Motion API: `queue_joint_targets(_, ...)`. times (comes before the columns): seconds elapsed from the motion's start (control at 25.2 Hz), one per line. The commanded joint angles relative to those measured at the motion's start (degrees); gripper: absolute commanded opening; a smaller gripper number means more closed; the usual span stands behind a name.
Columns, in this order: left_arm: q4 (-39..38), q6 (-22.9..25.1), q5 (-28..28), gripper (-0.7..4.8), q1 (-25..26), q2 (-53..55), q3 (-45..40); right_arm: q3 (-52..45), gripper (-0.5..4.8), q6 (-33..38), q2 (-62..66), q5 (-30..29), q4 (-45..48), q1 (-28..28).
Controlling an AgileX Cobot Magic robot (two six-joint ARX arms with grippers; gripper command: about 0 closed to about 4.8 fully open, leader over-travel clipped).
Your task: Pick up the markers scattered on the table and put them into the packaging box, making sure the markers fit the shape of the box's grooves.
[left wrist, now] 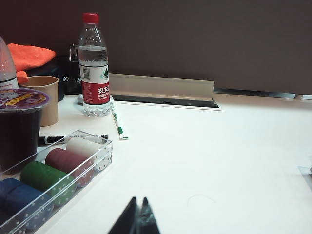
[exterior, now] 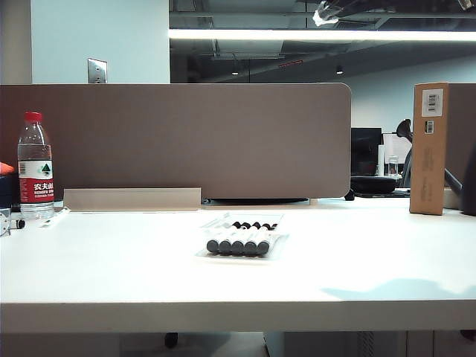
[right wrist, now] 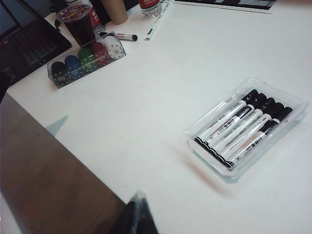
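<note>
Several markers (exterior: 239,239) with white barrels and black caps lie side by side in the clear packaging box (exterior: 223,221) at the middle of the white table (exterior: 111,275). The right wrist view shows the same markers (right wrist: 241,127) filling the box (right wrist: 229,175), each in its own groove. My right gripper (right wrist: 138,195) is shut and holds nothing, hanging over the table edge, well apart from the box. My left gripper (left wrist: 139,199) is almost shut, low over bare table. Neither gripper shows plainly in the exterior view.
A water bottle (exterior: 35,167) stands far left and a brown carton (exterior: 429,149) far right. Near the bottle are a clear case of poker chips (left wrist: 58,170), a loose black-capped marker (right wrist: 119,36), a white-green pen (left wrist: 118,122), cups (left wrist: 44,97) and a laptop (right wrist: 29,48).
</note>
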Motion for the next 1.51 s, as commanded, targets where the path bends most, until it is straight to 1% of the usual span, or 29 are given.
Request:
queue_joint_targets(0.04,0.7,0.3,0.2,-0.05,0.0,0.0,0.3,0.3,-0.05,0.1,-0.1,0.0,1.0,0.0)
queue_joint_targets(1.39,0.7,0.3,0.2,-0.05,0.1,0.0,0.3,0.3,-0.05,0.1,-0.1,0.0,1.0,0.0)
queue_joint_targets(1.51,0.7,0.3,0.2,-0.05,0.1,0.0,0.3,0.3,-0.05,-1.9,-1.1,2.1,1.0,-0.5)
